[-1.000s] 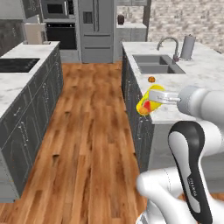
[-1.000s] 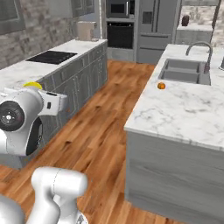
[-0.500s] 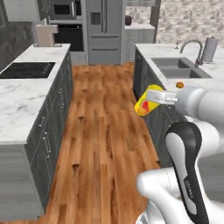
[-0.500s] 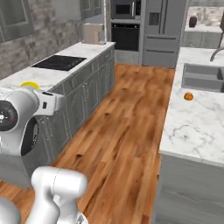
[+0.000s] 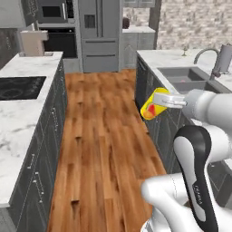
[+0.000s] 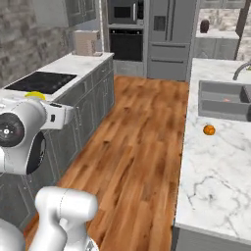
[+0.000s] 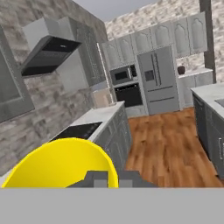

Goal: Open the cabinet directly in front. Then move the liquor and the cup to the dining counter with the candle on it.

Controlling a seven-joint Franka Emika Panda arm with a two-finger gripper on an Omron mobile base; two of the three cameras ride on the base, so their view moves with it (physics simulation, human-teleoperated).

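Note:
The yellow cup (image 5: 153, 105) with its red mark hangs tilted in the air over the wooden aisle, and my gripper (image 5: 168, 100) is shut on its rim. In the hand view the cup (image 7: 61, 164) bulges up at the lower left against the fingertips. A sliver of the cup (image 6: 35, 95) peeks over my wrist in the right base view. The dining counter (image 5: 154, 59), white marble with a sink, runs along the right of the aisle, just right of the cup; from the other side the dining counter (image 6: 211, 166) runs down the right edge. The liquor, the candle and the cabinet are out of view.
A faucet (image 5: 206, 53) and a grey upright cylinder (image 5: 223, 58) stand by the sink. A small orange ball (image 6: 209, 129) lies on the island. On the left runs a counter with a black cooktop (image 5: 18, 86). Refrigerator (image 5: 100, 31) and ovens close the aisle's far end.
The whole picture has shifted: the base has moved, so the island now sits further right and the aisle is more central. The cup stays in the shut gripper, same pose.

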